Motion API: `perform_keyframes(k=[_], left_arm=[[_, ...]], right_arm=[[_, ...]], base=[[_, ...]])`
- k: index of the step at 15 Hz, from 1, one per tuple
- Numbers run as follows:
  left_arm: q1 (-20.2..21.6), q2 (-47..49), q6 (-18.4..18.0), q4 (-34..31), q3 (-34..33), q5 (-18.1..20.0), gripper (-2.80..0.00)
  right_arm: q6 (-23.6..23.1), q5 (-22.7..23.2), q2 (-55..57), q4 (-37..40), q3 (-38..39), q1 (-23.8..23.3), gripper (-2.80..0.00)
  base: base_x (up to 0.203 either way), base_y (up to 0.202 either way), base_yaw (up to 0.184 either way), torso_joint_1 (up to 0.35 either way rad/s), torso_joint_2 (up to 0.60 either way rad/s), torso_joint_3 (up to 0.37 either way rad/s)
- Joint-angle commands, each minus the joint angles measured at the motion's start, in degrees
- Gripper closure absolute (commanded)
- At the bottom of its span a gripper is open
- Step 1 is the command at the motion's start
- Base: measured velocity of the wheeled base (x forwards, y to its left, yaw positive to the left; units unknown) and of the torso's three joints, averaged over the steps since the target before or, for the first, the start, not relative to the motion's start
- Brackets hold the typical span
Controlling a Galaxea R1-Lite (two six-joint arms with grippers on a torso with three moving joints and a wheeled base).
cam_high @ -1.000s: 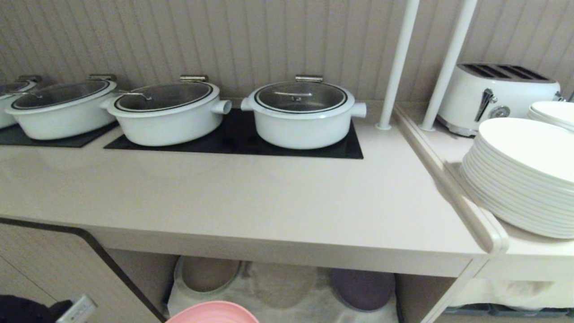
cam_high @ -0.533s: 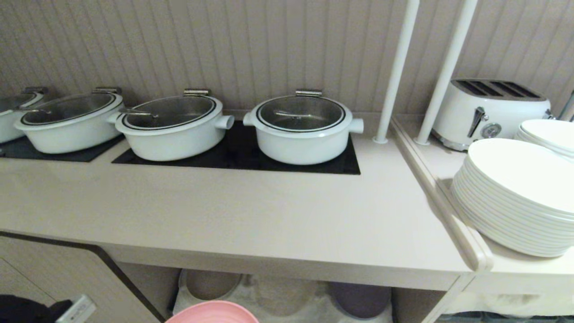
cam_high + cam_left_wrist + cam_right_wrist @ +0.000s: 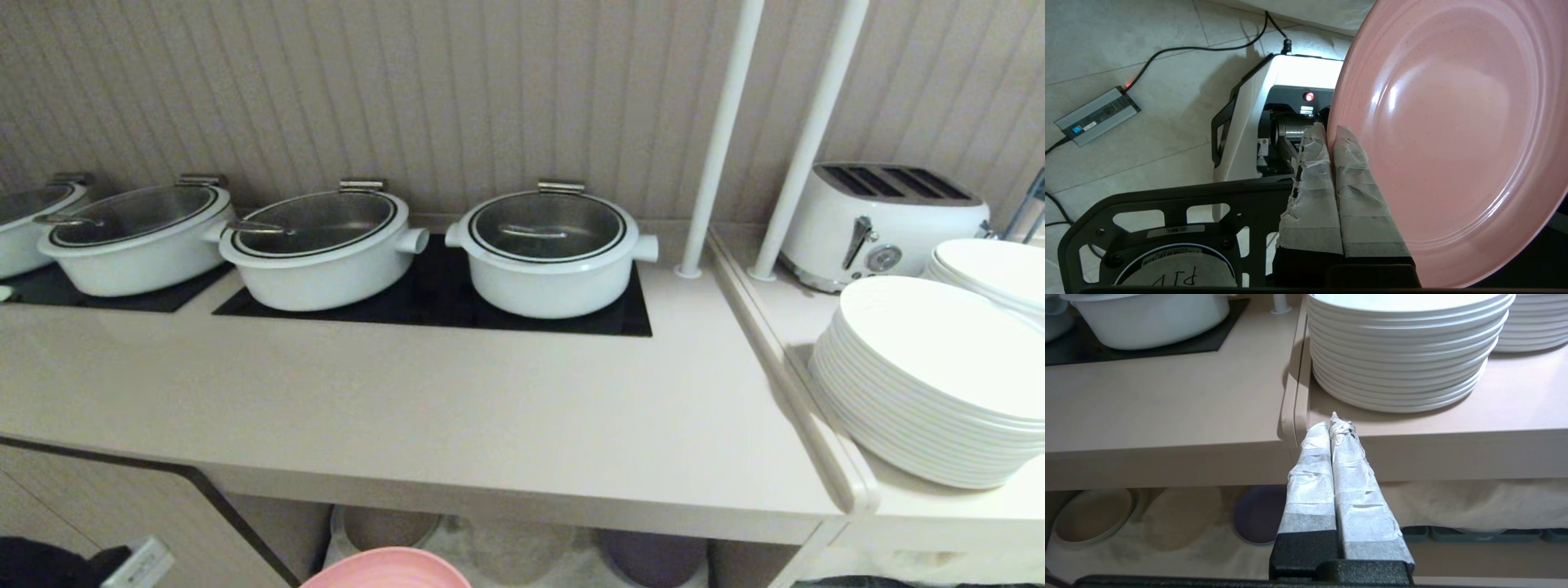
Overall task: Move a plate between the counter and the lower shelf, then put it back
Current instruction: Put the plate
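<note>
The pink plate (image 3: 1445, 134) hangs in the air, held by its rim, with the floor behind it in the left wrist view. My left gripper (image 3: 1331, 132) is shut on that rim, one taped finger on each face. In the head view only the plate's top edge (image 3: 384, 569) shows at the bottom, in front of the lower shelf (image 3: 522, 551) and below the counter (image 3: 457, 408). My right gripper (image 3: 1333, 422) is shut with nothing in it, level with the counter's front edge (image 3: 1167, 461) near the seam with the side top.
Several white lidded pots (image 3: 551, 249) stand on black hob panels at the counter's back. Two white poles (image 3: 718, 139), a toaster (image 3: 886, 220) and stacked white plates (image 3: 931, 384) fill the right side. A purple plate (image 3: 1259, 512) and a beige plate (image 3: 1090, 516) lie on the shelf's cloth.
The whole head view has shifted: counter and pots sit lower in the picture and less of the lower shelf shows. The pink plate keeps its place at the bottom edge.
</note>
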State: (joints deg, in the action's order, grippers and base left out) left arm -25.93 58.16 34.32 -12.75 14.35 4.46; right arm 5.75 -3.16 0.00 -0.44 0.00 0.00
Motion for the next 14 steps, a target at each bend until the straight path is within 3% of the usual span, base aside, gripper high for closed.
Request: perform_keyframes(k=[1, 14], left_arm=[[0.0, -0.1, 0.3, -0.1, 0.0, 0.0, 0.0], [-0.1, 0.1, 0.3, 0.0, 0.0, 0.0, 0.0]], right_arm=[[0.0, 0.0, 0.0, 0.0, 0.0, 0.0, 0.0], [0.0, 0.0, 0.0, 0.0, 0.0, 0.0, 0.0]], base=[[0.0, 0.0, 0.0, 0.153, -0.32, -0.169], [0.0, 0.0, 0.0, 0.128, -0.25, -0.129]])
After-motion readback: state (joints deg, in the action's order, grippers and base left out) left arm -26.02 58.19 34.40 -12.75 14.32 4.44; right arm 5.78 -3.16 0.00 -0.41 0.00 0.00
